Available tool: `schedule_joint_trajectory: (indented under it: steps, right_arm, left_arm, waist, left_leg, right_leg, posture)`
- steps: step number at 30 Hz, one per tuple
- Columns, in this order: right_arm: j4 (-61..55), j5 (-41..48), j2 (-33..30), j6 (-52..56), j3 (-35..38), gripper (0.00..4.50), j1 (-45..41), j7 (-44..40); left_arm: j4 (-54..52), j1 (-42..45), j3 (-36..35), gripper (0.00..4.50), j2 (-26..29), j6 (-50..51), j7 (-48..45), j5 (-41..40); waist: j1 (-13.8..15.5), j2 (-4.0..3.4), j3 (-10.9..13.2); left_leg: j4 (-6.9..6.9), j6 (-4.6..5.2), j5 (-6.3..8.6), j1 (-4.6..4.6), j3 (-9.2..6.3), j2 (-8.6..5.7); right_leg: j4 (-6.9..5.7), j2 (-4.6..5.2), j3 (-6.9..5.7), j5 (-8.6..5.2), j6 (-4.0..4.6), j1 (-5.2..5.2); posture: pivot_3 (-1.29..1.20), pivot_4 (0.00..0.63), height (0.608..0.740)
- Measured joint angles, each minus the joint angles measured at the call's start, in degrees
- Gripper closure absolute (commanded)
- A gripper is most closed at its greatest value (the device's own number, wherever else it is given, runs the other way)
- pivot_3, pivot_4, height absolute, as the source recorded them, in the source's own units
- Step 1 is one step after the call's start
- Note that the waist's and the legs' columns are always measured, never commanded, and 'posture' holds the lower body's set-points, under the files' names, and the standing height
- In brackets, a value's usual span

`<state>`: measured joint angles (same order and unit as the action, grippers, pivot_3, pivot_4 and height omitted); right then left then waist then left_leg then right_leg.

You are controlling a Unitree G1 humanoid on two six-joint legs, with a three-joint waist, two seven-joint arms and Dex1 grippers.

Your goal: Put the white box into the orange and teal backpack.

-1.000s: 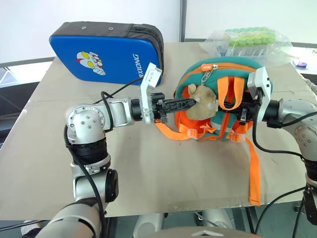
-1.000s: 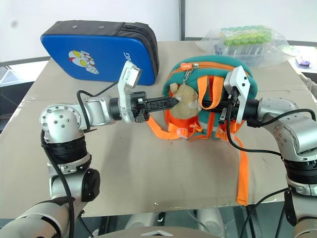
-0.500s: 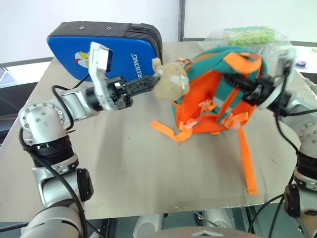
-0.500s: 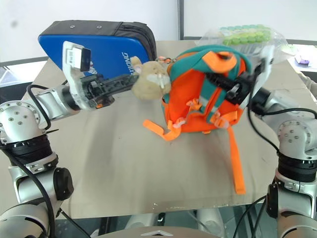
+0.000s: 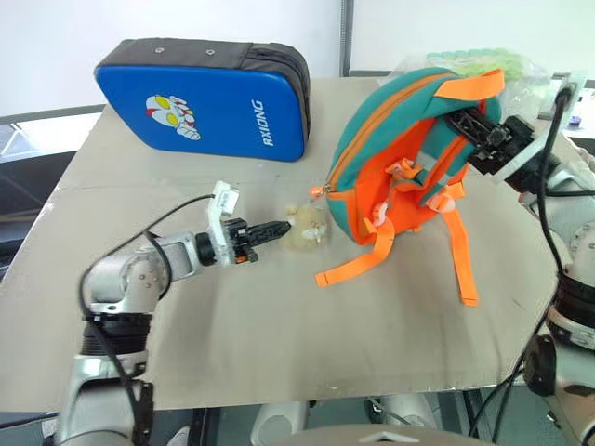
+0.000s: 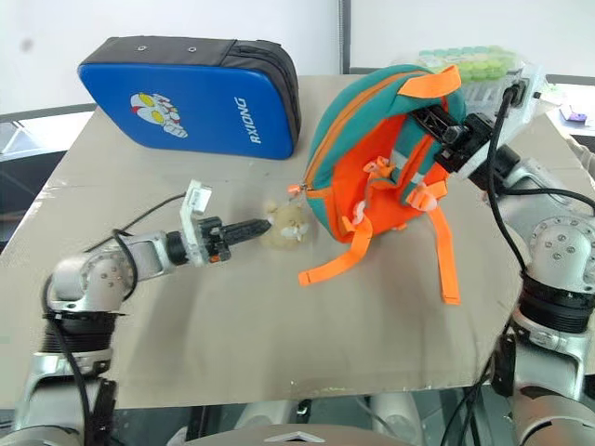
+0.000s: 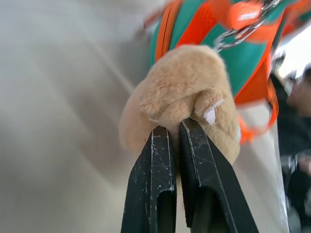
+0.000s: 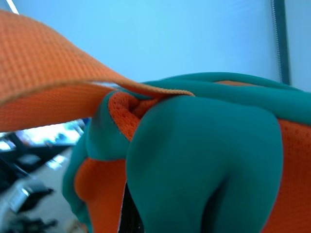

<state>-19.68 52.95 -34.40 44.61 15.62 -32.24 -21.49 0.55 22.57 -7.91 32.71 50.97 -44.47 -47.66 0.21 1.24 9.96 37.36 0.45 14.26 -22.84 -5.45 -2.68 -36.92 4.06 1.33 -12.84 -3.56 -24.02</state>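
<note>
The orange and teal backpack (image 5: 390,158) stands tilted on the table at the right, its orange strap side facing me and its straps trailing onto the tabletop. My right gripper (image 5: 468,123) is shut on its top, by the orange loop, and holds it up; teal fabric of the backpack (image 8: 204,160) lies right in front of that wrist. The tan plush piece (image 5: 307,230) hangs off the backpack's zipper by a chain and rests on the table to its left. My left gripper (image 5: 282,226) is shut on the plush (image 7: 180,92), low over the table. The white box is out of view.
A big blue padded case (image 5: 204,98) with a cartoon figure lies at the back left. A clear bag of green-capped tubes (image 6: 474,65) sits behind the backpack at the back right. The tan tabletop (image 5: 279,325) stretches towards its front edge.
My left gripper has dropped down and to the left, bringing the plush onto the table. The right gripper has raised the backpack's top, turning and tilting it.
</note>
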Motion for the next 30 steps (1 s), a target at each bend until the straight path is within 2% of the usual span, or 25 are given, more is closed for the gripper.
schedule_joint_trajectory:
  steps: [1, 2, 3, 5, 6, 7, 8, 11, 14, 15, 18, 20, 24, 30]
  right_arm:
    - [-1.4, -2.6, -1.1, -1.4, -1.9, 3.97, 1.0, -1.6]
    - [-2.6, -5.3, -2.6, -3.3, -3.7, 3.78, 2.2, -3.3]
    - [-4.1, -9.9, -4.3, -6.1, -7.2, 3.36, 4.3, -5.7]
    - [-4.4, -12.8, -3.5, -8.2, -9.6, 2.57, 6.0, -7.0]
    - [-4.8, -13.7, -3.7, -8.8, -10.2, 2.14, 7.1, -7.5]
    - [-5.5, -14.1, -4.1, -9.1, -10.2, 1.77, 8.7, -8.4]
    - [-6.6, -14.5, -5.3, -9.4, -10.1, 1.2, 10.9, -9.6]
    - [-7.7, -14.6, -9.7, -9.4, -7.7, 0.04, 16.7, -13.3]
    - [-9.1, -12.3, -17.4, -7.5, 2.5, 0.0, 28.7, -21.3]
    - [-9.1, -11.6, -18.3, -7.1, 5.7, 0.0, 31.4, -23.3]
    - [-11.1, -8.8, -18.8, -6.8, 12.2, 0.0, 35.2, -27.1]
    - [-11.6, -9.0, -18.9, -7.6, 13.3, 0.0, 37.1, -28.5]
    - [-9.7, -14.0, -16.7, -13.2, 16.0, 0.0, 46.9, -32.3]
    - [-3.7, -19.5, -14.9, -20.1, 18.7, 0.0, 53.0, -35.7]
  left_arm:
    - [0.0, 0.0, 0.0, 4.5, 0.1, -1.6, 0.0, 1.1]
    - [-0.3, 0.0, 0.2, 4.5, 0.2, -3.6, -0.3, 2.7]
    - [-1.1, 0.0, 0.9, 4.5, 1.0, -8.0, -1.2, 5.9]
    - [-1.7, 0.7, 1.2, 4.5, 0.8, -11.8, -1.9, 7.8]
    - [-2.1, 1.3, 1.2, 3.82, 0.1, -12.8, -2.0, 8.0]
    - [-3.0, 1.8, 1.2, 3.63, -0.3, -13.8, -2.0, 8.1]
    - [-4.7, 1.8, 1.0, 3.09, -0.3, -14.6, -2.1, 8.1]
    - [-8.4, 0.8, -0.1, 1.95, 0.9, -15.6, -2.8, 8.1]
    - [-13.4, -6.4, -2.5, 0.7, 3.5, -15.9, -3.8, 7.9]
    - [-14.0, -8.5, -3.5, 0.09, 4.1, -15.9, -4.2, 7.6]
    - [-18.7, -13.8, -5.1, 0.09, 5.6, -16.5, -4.9, 7.3]
    - [-20.5, -16.6, -5.4, 0.09, 5.9, -17.1, -5.4, 7.4]
    - [-26.5, -29.8, -8.0, 0.09, 5.7, -19.4, -5.3, 8.1]
    - [-30.0, -40.8, -14.4, 0.09, 6.0, -22.0, -6.0, 8.5]
  waist:
    - [-0.2, 0.01, 0.0]
    - [-0.3, 0.0, 0.0]
    - [-0.5, 0.01, 0.0]
    - [-0.8, 0.0, 0.0]
    - [-0.8, 0.0, 0.0]
    - [-0.8, 0.02, 0.0]
    - [-0.7, 0.01, 0.0]
    - [-0.7, 0.01, 0.0]
    - [-0.7, -0.01, 0.0]
    - [-0.8, 0.0, 0.0]
    - [-1.0, -0.01, 0.0]
    - [-0.8, -0.01, 0.0]
    - [-0.5, 0.07, 0.0]
    - [-0.1, 0.03, 0.0]
  left_leg:
    - [0.0, 0.0, 0.0, 0.0, 0.0, 0.01]
    - [-0.03, 0.0, 0.0, 0.02, 0.02, -0.01]
    - [-0.05, 0.0, 0.0, 0.04, 0.11, 0.01]
    - [-0.05, 0.0, 0.0, 0.06, 0.11, 0.07]
    - [-0.05, 0.0, 0.0, 0.06, 0.07, 0.08]
    - [-0.01, 0.0, 0.0, 0.03, 0.03, 0.08]
    - [-0.01, 0.0, 0.0, 0.03, 0.03, 0.07]
    - [0.0, 0.18, 0.11, 0.04, 0.08, 0.06]
    - [-0.06, 0.29, 0.18, 0.07, 0.11, 0.1]
    - [-0.06, 0.32, 0.19, 0.08, 0.15, 0.15]
    - [-0.04, 0.4, 0.24, 0.31, 0.21, 0.28]
    - [-0.04, 0.41, 0.25, 0.51, 0.21, 0.31]
    - [-0.02, 0.42, 0.26, 0.68, 0.31, 0.39]
    - [-0.01, 0.42, 0.26, 0.95, 0.44, 0.47]
  right_leg:
    - [0.0, -0.03, -0.01, 0.0, 0.0, 0.0]
    - [0.0, -0.04, -0.01, 0.0, 0.0, -0.01]
    - [-0.01, -0.08, -0.04, 0.0, 0.0, 0.0]
    - [-0.04, -0.06, 0.01, 0.0, 0.0, 0.0]
    - [-0.04, -0.05, 0.01, 0.0, 0.0, 0.0]
    - [-0.03, -0.04, -0.01, 0.0, 0.0, 0.01]
    - [-0.01, -0.01, -0.01, 0.0, 0.0, 0.03]
    - [0.08, -0.01, 0.05, 0.0, -0.02, 0.07]
    - [0.18, -0.03, 0.06, -0.03, -0.03, 0.12]
    - [0.18, -0.06, 0.08, -0.02, -0.03, 0.12]
    - [0.13, -0.1, 0.13, -0.01, -0.02, 0.28]
    - [0.13, -0.17, 0.1, -0.03, -0.01, 0.49]
    - [0.16, -0.16, 0.16, -0.17, 0.22, 0.66]
    - [0.15, -0.16, 0.24, -0.22, 0.15, 0.84]
  posture:
    - [0.0, 0.15, 0.74]
    - [0.0, 0.15, 0.74]
    - [0.0, 0.15, 0.74]
    - [0.0, 0.15, 0.74]
    - [0.0, 0.15, 0.74]
    - [0.0, 0.15, 0.74]
    - [0.0, 0.15, 0.74]
    - [0.0, 0.15, 0.74]
    - [0.0, 0.15, 0.74]
    - [0.0, 0.15, 0.74]
    - [0.0, 0.15, 0.74]
    - [0.0, 0.15, 0.74]
    - [0.0, 0.15, 0.74]
    - [0.0, 0.15, 0.74]
